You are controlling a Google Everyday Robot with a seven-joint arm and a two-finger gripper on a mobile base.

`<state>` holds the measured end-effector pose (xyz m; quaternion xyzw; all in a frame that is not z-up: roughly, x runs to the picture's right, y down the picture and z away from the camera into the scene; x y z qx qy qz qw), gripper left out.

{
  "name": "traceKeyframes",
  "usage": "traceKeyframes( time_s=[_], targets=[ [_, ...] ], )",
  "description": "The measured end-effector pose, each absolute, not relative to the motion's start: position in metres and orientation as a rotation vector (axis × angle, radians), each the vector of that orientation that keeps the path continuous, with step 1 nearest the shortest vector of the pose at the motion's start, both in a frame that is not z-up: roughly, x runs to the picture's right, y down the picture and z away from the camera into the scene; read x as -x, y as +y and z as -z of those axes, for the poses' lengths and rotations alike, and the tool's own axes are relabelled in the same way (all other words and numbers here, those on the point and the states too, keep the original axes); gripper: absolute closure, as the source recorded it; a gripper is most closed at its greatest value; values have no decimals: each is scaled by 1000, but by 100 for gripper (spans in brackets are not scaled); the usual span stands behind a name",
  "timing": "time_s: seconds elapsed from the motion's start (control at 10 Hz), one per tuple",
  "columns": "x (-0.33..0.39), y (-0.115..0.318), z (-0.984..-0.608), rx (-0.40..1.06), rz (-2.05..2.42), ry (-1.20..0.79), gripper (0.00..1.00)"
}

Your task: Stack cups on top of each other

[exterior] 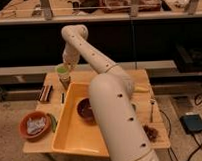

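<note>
Pincer [65, 66] at glossy plastic green cup [62, 71]; matt wooden table [159, 135]; cloth [34, 124].

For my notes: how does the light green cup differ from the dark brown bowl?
The light green cup is pale and narrow, up at the gripper by the table's far left edge. The dark brown bowl is wider and sits in the yellow tray. Both are round.
</note>
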<state>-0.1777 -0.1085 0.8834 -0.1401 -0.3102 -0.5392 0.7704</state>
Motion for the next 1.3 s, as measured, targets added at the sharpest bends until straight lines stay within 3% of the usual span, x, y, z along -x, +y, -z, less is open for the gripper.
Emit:
traceKeyframes(
  time_s=[0.2,0.8,1.3],
  targets=[
    [176,-107,-886,311,1166,-672,85],
    [177,-106,-891,319,1139,-675,24],
    [177,-109,-889,312,1111,-702,20]
  ],
)
